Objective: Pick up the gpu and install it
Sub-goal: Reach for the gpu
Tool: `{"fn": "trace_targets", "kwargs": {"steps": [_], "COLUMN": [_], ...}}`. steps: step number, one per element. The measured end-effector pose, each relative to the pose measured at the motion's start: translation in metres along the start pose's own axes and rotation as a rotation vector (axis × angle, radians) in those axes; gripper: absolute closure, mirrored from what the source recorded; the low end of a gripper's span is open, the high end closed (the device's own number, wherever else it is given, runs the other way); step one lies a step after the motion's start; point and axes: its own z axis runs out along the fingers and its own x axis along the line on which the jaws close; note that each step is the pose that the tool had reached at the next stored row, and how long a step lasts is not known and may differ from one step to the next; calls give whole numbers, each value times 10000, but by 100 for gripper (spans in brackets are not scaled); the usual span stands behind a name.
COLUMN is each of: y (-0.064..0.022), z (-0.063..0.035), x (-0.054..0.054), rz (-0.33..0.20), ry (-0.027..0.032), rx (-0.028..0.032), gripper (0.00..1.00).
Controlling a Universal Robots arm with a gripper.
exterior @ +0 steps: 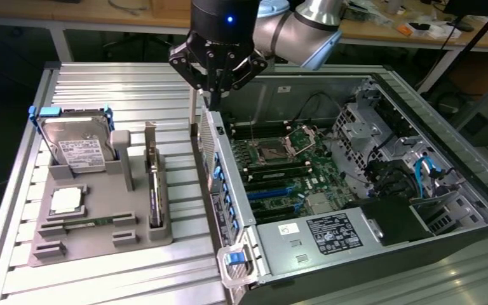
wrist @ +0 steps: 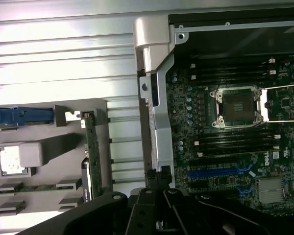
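The gpu (exterior: 153, 185) stands on its edge in a slot of the grey holder (exterior: 100, 244), its silvery bracket end toward the far side. In the wrist view the gpu (wrist: 92, 155) appears as a thin green strip in that holder. My gripper (exterior: 214, 101) hangs shut and holds nothing. It is above the far end of the open computer case's near wall (exterior: 227, 190), to the exterior view's right of the gpu and well apart from it. In the wrist view my gripper (wrist: 159, 182) sits just over that wall's edge.
The open case holds a motherboard (exterior: 286, 166) with an open CPU socket (wrist: 236, 107) and blue card slots (wrist: 216, 172). In the holder are a hard drive with blue rails (exterior: 74, 145), a processor (exterior: 66, 201) and a memory stick (exterior: 87, 222). The slatted metal table (exterior: 117, 86) lies beneath.
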Motion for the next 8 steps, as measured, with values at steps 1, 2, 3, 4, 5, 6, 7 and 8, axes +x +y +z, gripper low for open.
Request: {"fn": "trace_targets", "kwargs": {"steps": [1, 2, 3, 4, 5, 6, 7, 8], "y": [-1, -1, -2, -3, -4, -4, -5, -6], "z": [0, 0, 0, 0, 0, 0, 0, 0], "x": [8, 17, 25, 41, 49, 56, 64, 74], "rz": [-1, 0, 0, 0, -1, 0, 0, 0], "ry": [0, 0, 0, 0, 0, 0, 0, 0], "rx": [0, 0, 0, 0, 0, -1, -1, 0], "gripper": [89, 89, 89, 89, 89, 89, 89, 89]}}
